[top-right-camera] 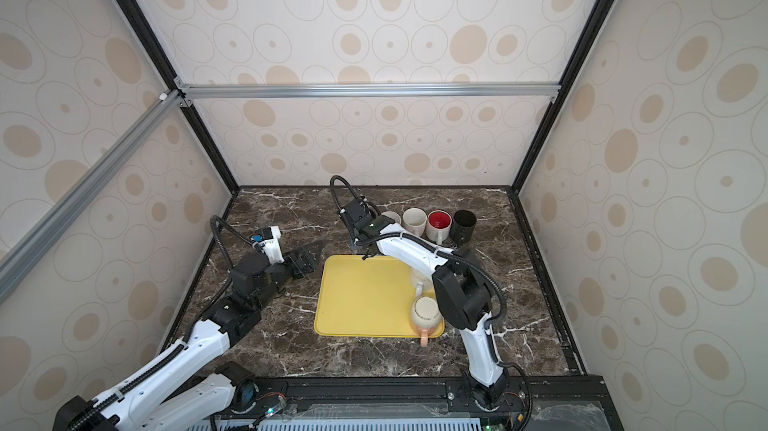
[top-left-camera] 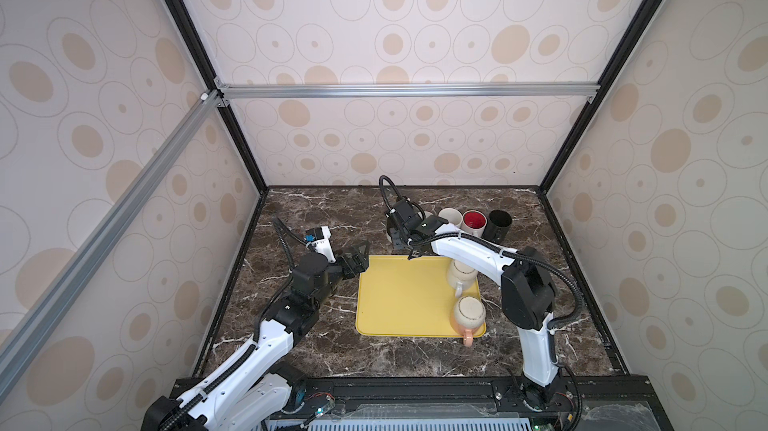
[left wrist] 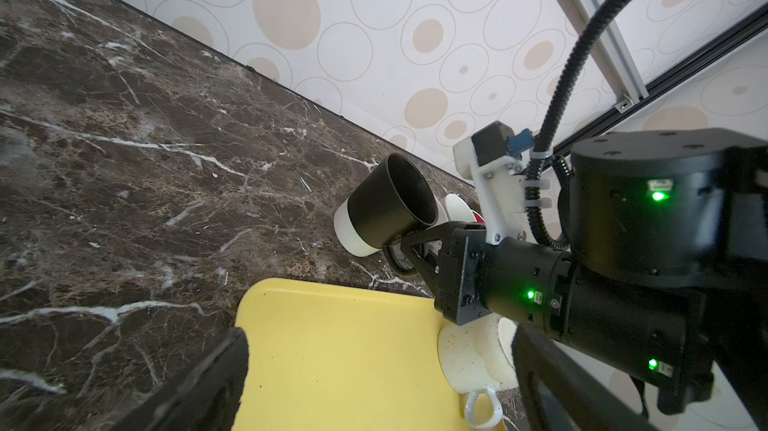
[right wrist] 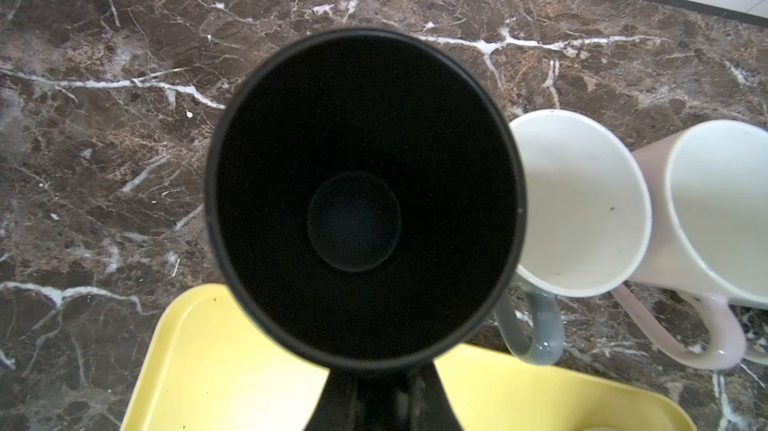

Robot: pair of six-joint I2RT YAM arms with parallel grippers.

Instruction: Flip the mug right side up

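We see the right end effector (left wrist: pixel 409 247) pinching the black mug (left wrist: pixel 386 204) by its handle, which the grip mostly hides. The mug sits roughly mouth-up over the table (left wrist: pixel 124 159) just past the far edge of the yellow tray (left wrist: pixel 332 346), beside a grey-handled mug (right wrist: pixel 577 204), and we cannot tell whether its white base touches down; in both top views the wrist covers nearly all of it. The left end effector (top-left-camera: pixel 360 259) stands spread near the tray's far left corner, while the right arm cuts off an overturned speckled mug (top-left-camera: pixel 457 277) on the tray.
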